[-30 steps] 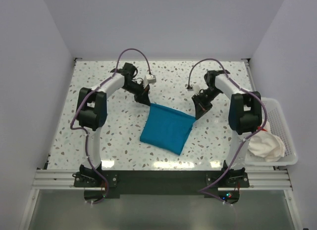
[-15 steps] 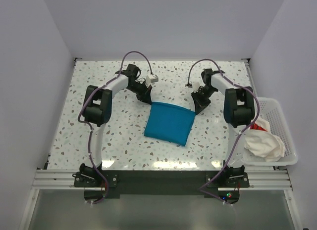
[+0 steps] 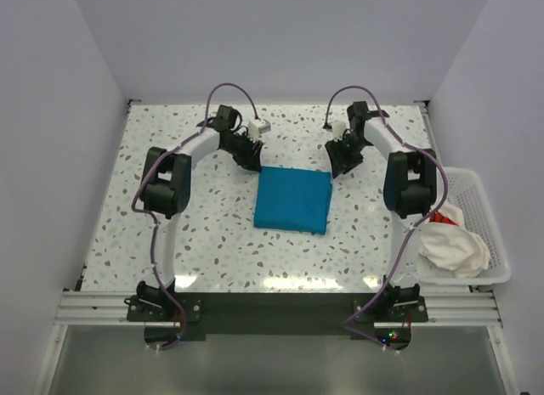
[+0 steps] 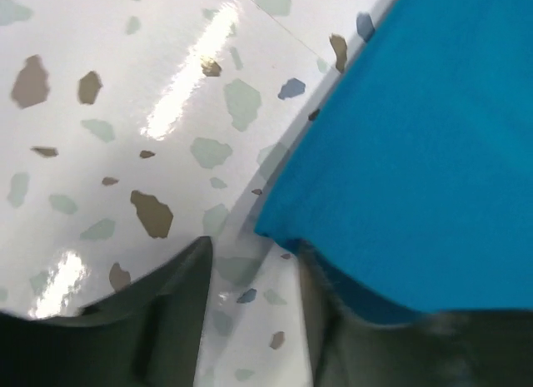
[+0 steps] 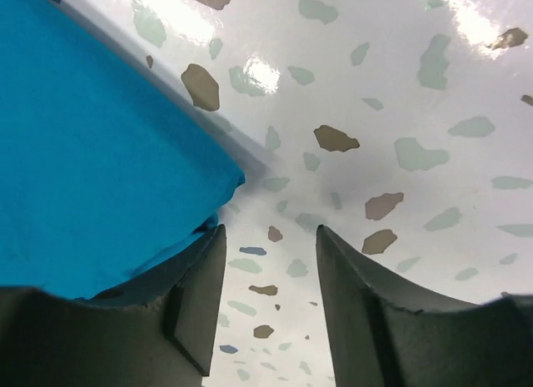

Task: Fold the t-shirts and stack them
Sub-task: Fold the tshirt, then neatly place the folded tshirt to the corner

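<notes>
A teal-blue t-shirt (image 3: 293, 199) lies folded into a flat rectangle in the middle of the table. My left gripper (image 3: 252, 161) hovers at its far left corner, open, with only bare tabletop between the fingers; the blue cloth (image 4: 416, 146) drapes past the right finger. At the far right corner my right gripper (image 3: 337, 166) is open too, the cloth corner (image 5: 108, 171) lying just beside its left finger (image 5: 196, 295). A white t-shirt with red marks (image 3: 455, 242) sits crumpled in the basket at the right.
A white plastic mesh basket (image 3: 493, 234) hangs off the table's right edge. The speckled terrazzo tabletop (image 3: 196, 205) is walled in by pale panels on the left, back and right. Purple cables loop over both arms.
Both grippers carried the shirt's far corners away from the arms' bases, squaring it into a flat rectangle, then opened and let the cloth go.
</notes>
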You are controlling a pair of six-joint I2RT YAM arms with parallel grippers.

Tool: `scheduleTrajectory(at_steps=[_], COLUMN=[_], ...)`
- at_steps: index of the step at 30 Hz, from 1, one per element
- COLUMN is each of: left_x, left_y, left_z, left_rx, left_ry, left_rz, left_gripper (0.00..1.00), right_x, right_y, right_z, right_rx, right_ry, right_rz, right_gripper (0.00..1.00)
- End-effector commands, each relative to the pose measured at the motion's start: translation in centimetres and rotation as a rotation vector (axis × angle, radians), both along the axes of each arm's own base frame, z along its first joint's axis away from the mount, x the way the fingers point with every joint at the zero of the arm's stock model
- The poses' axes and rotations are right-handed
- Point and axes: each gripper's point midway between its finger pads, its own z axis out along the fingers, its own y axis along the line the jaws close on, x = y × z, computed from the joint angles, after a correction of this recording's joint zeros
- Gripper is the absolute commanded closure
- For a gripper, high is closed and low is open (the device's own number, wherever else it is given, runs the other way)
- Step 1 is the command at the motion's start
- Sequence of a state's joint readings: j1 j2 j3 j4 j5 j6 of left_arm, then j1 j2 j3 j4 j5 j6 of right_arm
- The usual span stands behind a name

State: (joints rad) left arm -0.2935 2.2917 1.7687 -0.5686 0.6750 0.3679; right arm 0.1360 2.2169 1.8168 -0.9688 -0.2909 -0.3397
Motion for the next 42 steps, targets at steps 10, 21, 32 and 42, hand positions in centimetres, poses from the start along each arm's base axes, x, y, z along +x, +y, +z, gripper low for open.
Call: scheduleTrajectory(at_steps=[10,21,32,42], left_x=[-1.9,-1.9,-3.1,-0.9], left_y=[2.4,10.6,11.6,11.2], left_z=[14.0,15.5,14.6,14.0], left_rx=[-0.130,-0.001,0.013,0.046], left_ry=[-0.207,-0.223,-0.247,-0.258], left_rz=[0.310,0.740,0.740,0.698], left_gripper=[0.00,0.00,0.00,0.00], right_x=[-4.7,-11.3,-12.3,-4.0], right_y=[4.3,14.6,15.2,3.3], right_z=[11.4,6.7,-0.5,0.2], right_rx=[0.059,-0.193,-0.232,-0.230], right_ry=[-0.222,-0.304,-0.023,0.042], right_rz=[-0.026,-0.029,0.079,0.183], right_gripper=[0.29,0.25,0.26,0.13])
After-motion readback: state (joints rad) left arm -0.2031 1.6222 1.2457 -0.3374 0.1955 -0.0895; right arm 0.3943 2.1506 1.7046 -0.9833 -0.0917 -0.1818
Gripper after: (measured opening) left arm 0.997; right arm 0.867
